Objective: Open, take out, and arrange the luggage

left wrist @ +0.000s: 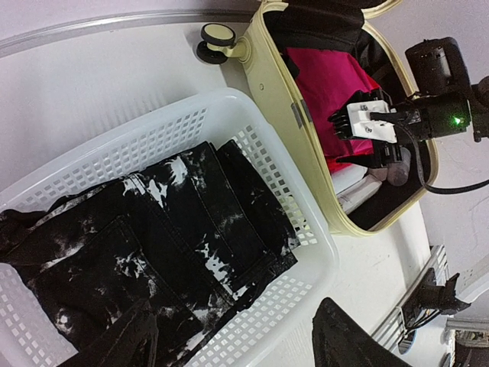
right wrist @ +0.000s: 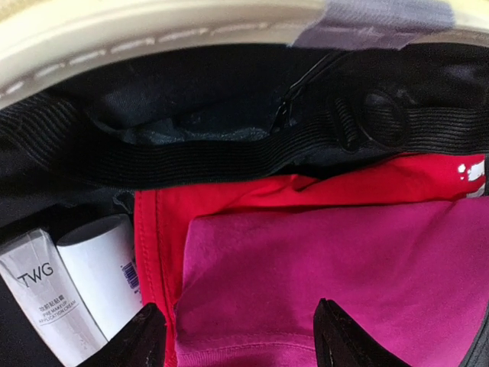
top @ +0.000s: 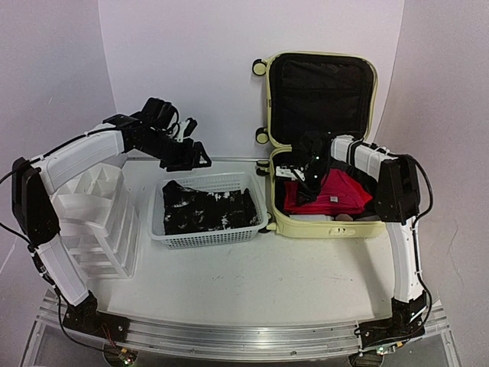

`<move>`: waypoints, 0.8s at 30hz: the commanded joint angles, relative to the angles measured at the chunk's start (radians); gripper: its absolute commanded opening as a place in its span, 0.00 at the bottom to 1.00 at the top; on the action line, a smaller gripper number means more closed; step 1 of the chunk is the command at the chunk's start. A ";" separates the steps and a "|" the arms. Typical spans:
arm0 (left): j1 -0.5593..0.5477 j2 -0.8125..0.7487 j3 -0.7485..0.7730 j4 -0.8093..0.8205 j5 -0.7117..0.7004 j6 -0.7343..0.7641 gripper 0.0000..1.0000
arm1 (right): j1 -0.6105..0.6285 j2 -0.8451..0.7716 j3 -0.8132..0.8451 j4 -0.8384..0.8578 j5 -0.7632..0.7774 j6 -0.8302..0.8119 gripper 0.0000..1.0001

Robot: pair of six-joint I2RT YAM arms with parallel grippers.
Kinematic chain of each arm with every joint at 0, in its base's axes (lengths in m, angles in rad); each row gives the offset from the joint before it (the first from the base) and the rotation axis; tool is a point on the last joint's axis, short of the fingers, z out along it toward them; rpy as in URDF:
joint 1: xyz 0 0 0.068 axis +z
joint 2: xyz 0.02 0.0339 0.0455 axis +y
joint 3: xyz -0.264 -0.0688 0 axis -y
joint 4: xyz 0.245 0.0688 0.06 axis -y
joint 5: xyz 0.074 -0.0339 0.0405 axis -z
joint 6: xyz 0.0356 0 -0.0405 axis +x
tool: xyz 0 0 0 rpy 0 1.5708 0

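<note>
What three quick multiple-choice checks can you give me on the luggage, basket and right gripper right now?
1. The luggage is: A zipped shut; B open, lid upright; C upside down.
2. The black-and-white garment lies: A on the luggage lid; B in the basket; C under the luggage.
3. The cloth under the right gripper is: A green; B blue; C pink.
Answers: B, the raised lid shows its black lining; B, it fills the basket; C, the right wrist view shows it plainly.
</note>
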 commanded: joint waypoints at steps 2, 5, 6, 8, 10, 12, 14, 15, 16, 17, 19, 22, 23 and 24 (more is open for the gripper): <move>-0.002 -0.001 0.054 -0.005 -0.014 0.015 0.70 | 0.001 0.009 0.006 -0.008 0.017 -0.016 0.68; -0.002 -0.003 0.054 -0.007 -0.014 0.010 0.70 | 0.002 0.014 0.010 -0.011 0.015 -0.014 0.68; -0.002 -0.005 0.055 -0.008 -0.015 0.010 0.70 | 0.002 0.016 0.009 -0.012 0.018 -0.013 0.68; -0.001 -0.009 0.052 -0.009 -0.020 0.011 0.70 | 0.002 0.014 0.006 -0.015 0.013 -0.015 0.68; -0.002 -0.013 0.049 -0.011 -0.022 0.013 0.70 | 0.002 0.014 0.002 -0.018 0.018 -0.017 0.69; -0.002 -0.018 0.048 -0.012 -0.026 0.016 0.70 | 0.002 0.016 -0.002 -0.024 0.019 -0.023 0.70; -0.002 -0.017 0.047 -0.012 -0.027 0.017 0.70 | 0.001 0.019 0.000 -0.023 0.025 -0.019 0.69; -0.002 -0.018 0.047 -0.013 -0.028 0.018 0.70 | 0.002 0.023 0.007 -0.023 0.032 -0.016 0.69; -0.001 -0.017 0.046 -0.013 -0.029 0.018 0.70 | 0.002 0.029 0.016 -0.023 0.036 -0.013 0.67; -0.001 -0.018 0.048 -0.013 -0.030 0.015 0.70 | 0.002 0.035 0.025 -0.024 0.043 -0.008 0.66; -0.002 -0.018 0.049 -0.013 -0.031 0.012 0.70 | 0.002 0.049 0.041 -0.023 0.057 -0.004 0.64; -0.002 -0.020 0.048 -0.014 -0.035 0.009 0.70 | -0.002 0.055 0.062 -0.023 0.047 0.008 0.60; -0.002 -0.021 0.047 -0.016 -0.038 0.008 0.70 | -0.004 0.056 0.071 -0.024 0.040 0.013 0.58; -0.001 -0.023 0.047 -0.016 -0.039 0.008 0.70 | -0.005 0.057 0.080 -0.023 0.038 0.018 0.55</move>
